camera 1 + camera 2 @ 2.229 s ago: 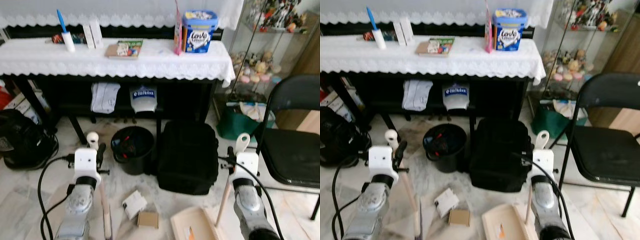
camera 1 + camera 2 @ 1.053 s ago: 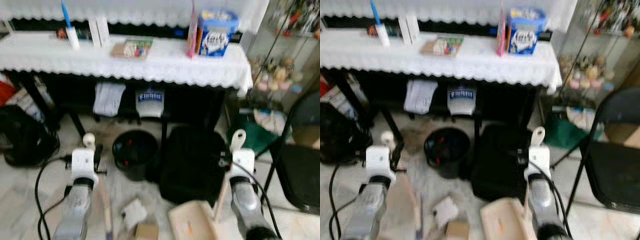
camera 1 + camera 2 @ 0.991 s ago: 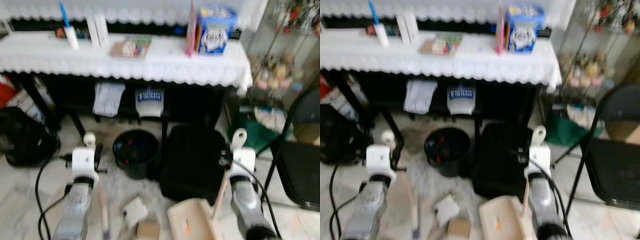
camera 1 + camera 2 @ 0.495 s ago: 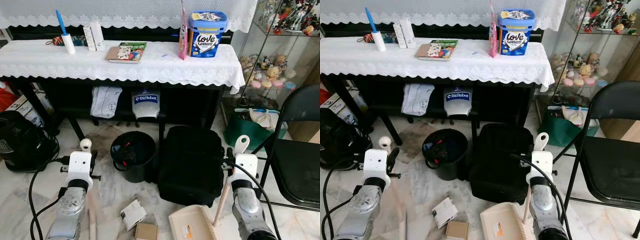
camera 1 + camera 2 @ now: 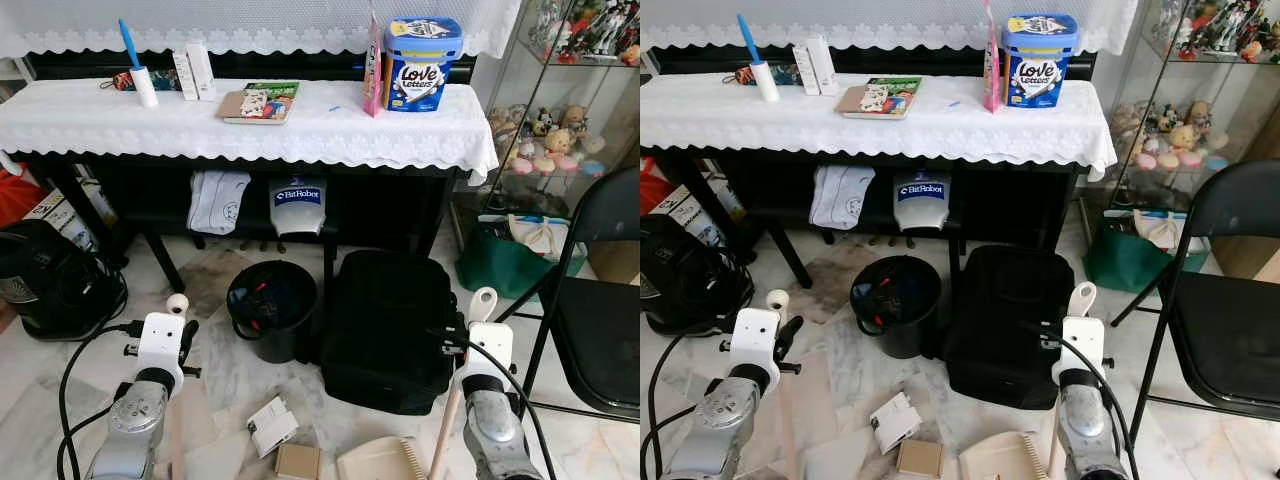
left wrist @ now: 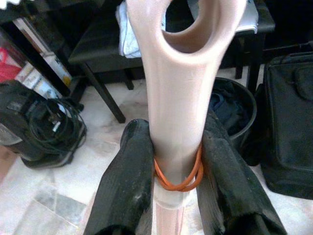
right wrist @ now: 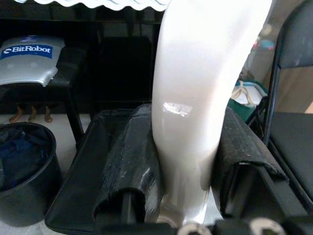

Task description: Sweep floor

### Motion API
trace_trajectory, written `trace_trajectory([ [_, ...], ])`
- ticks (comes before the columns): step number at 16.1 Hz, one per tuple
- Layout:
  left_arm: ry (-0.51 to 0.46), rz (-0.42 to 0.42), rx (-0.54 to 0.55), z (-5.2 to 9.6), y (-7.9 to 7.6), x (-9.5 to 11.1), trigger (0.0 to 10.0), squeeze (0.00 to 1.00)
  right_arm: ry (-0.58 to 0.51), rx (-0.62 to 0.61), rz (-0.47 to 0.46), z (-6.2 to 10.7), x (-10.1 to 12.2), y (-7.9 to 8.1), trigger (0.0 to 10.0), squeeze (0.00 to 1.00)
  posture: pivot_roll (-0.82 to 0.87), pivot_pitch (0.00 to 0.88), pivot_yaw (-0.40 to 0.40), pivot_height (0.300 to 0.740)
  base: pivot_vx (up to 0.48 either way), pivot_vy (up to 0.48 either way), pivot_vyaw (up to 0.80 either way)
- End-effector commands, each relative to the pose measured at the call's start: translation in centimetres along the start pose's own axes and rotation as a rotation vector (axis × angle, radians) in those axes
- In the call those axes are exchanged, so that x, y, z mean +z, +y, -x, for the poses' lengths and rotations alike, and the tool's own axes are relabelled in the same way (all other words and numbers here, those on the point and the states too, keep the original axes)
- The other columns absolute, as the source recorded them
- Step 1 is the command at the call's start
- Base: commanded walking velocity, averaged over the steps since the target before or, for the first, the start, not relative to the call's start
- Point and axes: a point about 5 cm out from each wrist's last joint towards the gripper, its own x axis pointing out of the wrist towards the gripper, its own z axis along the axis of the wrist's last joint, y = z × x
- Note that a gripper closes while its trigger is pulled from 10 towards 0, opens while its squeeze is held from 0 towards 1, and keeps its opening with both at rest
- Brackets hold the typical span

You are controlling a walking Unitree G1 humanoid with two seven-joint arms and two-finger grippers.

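Bright, even indoor light, head views sharp; wrist views soft up close w/ glare on handle (image 7: 195,98).

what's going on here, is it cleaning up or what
The robot stands on a marble floor with a sweeping tool in each arm. The left pincer is shut on a broom handle; the right pincer is shut on the dustpan handle, with the beige dustpan low on the floor. A white box and a small cardboard box lie unswept before a black bin and black bag.
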Motion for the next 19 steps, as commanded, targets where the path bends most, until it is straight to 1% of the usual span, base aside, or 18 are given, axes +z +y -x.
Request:
trace_trajectory([
  [1,0.005,0.030,0.024,-0.1,0.8,0.0,10.0,0.00,-0.003,-0.006,0.000,0.0,0.0,0.1,10.0,0.00,0.14,0.000,0.067,0.740,0.000,0.000,0.00],
  [2,-0.001,0.071,0.041,0.0,1.1,0.0,10.0,0.00,0.000,-0.016,0.002,0.1,-0.1,-0.1,10.0,0.00,0.15,0.000,0.065,0.740,0.000,0.000,0.00],
  [3,-0.001,0.086,0.048,0.0,1.3,0.0,10.0,0.00,-0.002,-0.020,0.005,0.1,-0.1,-0.1,10.0,0.00,0.15,0.000,0.065,0.740,0.000,0.000,0.00],
  [4,-0.010,0.154,0.075,0.2,1.8,0.0,10.0,0.00,-0.017,-0.046,0.027,0.0,0.1,-0.5,10.0,0.00,0.15,0.000,0.064,0.740,0.000,0.000,0.00],
  [6,-0.016,0.184,0.082,0.3,2.1,0.1,10.0,0.00,-0.024,-0.066,0.032,-0.1,0.2,-0.9,10.0,0.00,0.15,0.002,0.066,0.740,0.000,0.000,0.00],
  [8,-0.033,0.241,0.075,0.3,2.4,0.4,10.0,0.00,-0.043,-0.115,0.053,-0.2,0.4,-1.6,10.0,0.00,0.15,0.008,0.071,0.740,0.000,0.000,0.00],
  [10,-0.042,0.263,0.071,0.3,2.7,0.7,10.0,0.00,-0.053,-0.147,0.073,-0.1,0.5,-2.1,10.0,0.00,0.15,0.014,0.077,0.740,0.000,0.000,0.00],
  [13,-0.047,0.270,0.065,0.3,2.8,0.9,10.0,0.00,-0.065,-0.163,0.089,-0.1,0.5,-2.3,10.0,0.00,0.16,0.019,0.077,0.740,0.000,0.000,0.00],
  [14,-0.050,0.276,0.060,0.3,2.8,0.9,10.0,0.00,-0.091,-0.146,0.119,-0.1,0.8,-2.2,10.0,0.00,0.16,0.021,0.078,0.740,0.000,0.000,0.00],
  [15,-0.050,0.278,0.058,0.3,2.8,1.0,10.0,0.00,-0.096,-0.144,0.123,-0.2,0.9,-2.2,10.0,0.00,0.16,0.021,0.078,0.740,0.000,0.000,0.00],
  [17,-0.059,0.291,0.043,0.4,2.8,1.2,10.0,0.00,-0.102,-0.143,0.068,-0.4,1.2,-2.1,10.0,0.00,0.16,0.022,0.084,0.740,0.000,0.000,0.00],
  [19,-0.066,0.307,0.026,0.4,2.8,1.5,10.0,0.00,-0.061,-0.118,0.070,-0.4,0.7,-1.7,10.0,0.00,0.16,0.018,0.087,0.740,0.000,0.000,0.00],
])
